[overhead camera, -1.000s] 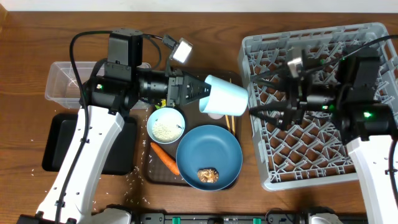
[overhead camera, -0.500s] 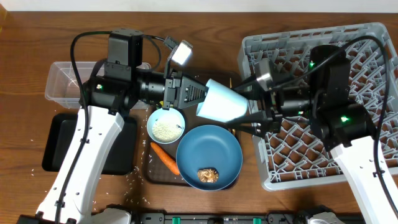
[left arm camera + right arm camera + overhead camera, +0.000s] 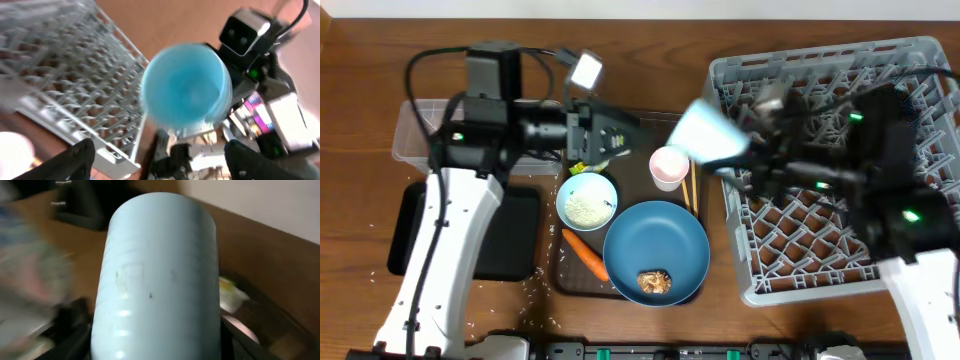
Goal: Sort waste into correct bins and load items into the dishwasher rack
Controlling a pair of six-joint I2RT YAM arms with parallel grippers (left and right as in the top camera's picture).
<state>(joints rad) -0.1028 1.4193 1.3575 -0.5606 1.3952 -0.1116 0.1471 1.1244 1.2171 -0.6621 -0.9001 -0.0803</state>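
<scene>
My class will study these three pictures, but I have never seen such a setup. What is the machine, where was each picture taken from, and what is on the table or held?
Two robot arms with two-finger grippers work at a wooden table. One picture looks down from above; the other two come from cameras on the wrists. The right gripper holds a light blue plastic cup in the air by the grey plastic dishwasher rack; the left gripper is open and empty. A dark brown flat tray carries a dark blue round plate with a brown food lump, a small light blue bowl of rice, an orange carrot, a pink cup and wooden chopsticks. A clear plastic tub and a shallow black tray stand nearby.
</scene>
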